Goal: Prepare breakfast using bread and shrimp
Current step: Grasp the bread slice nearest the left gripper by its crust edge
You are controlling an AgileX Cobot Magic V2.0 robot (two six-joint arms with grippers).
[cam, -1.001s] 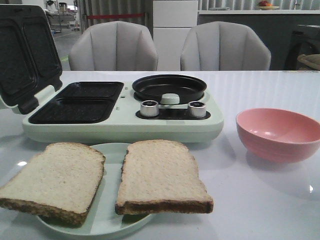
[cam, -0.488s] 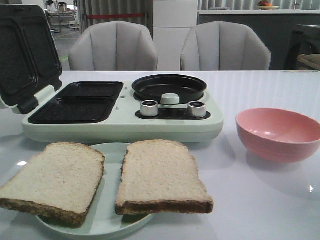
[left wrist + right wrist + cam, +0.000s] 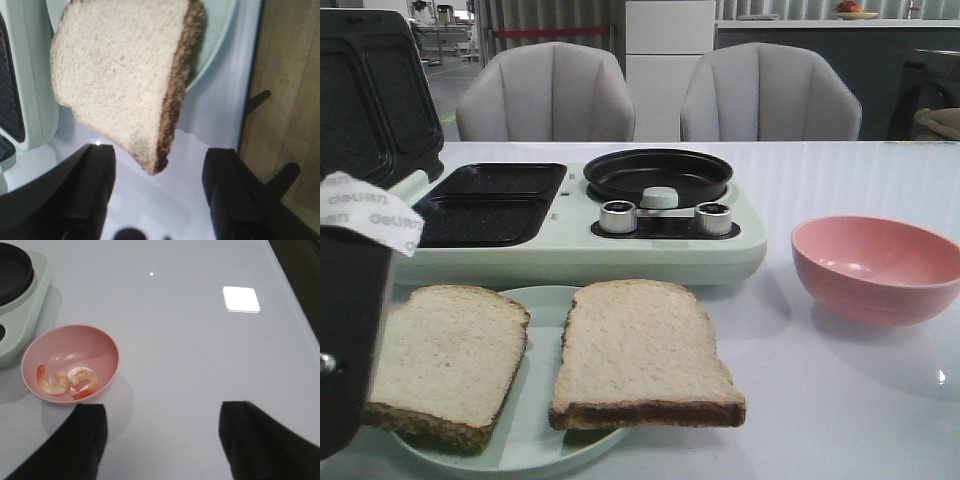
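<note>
Two bread slices lie on a pale green plate (image 3: 545,300): the left slice (image 3: 450,355) and the right slice (image 3: 640,350). My left arm (image 3: 350,330) hangs in front of the left slice's near-left corner. In the left wrist view my left gripper (image 3: 161,160) is open above the table, the corner of that bread slice (image 3: 120,75) between its fingertips and untouched. Two shrimp (image 3: 52,382) (image 3: 85,382) lie in the pink bowl (image 3: 75,342). My right gripper (image 3: 162,412) is open over bare table beside the bowl, holding nothing.
A pale green breakfast maker (image 3: 570,260) stands behind the plate, with dark sandwich trays (image 3: 485,205), a raised lid (image 3: 365,100) and a round black pan (image 3: 658,172). The pink bowl (image 3: 870,300) sits at the right. Two grey chairs stand beyond the table.
My left arm has come into the front view at the lower left and now covers the left slice's near corner. Bread, bowl and appliance have not moved.
</note>
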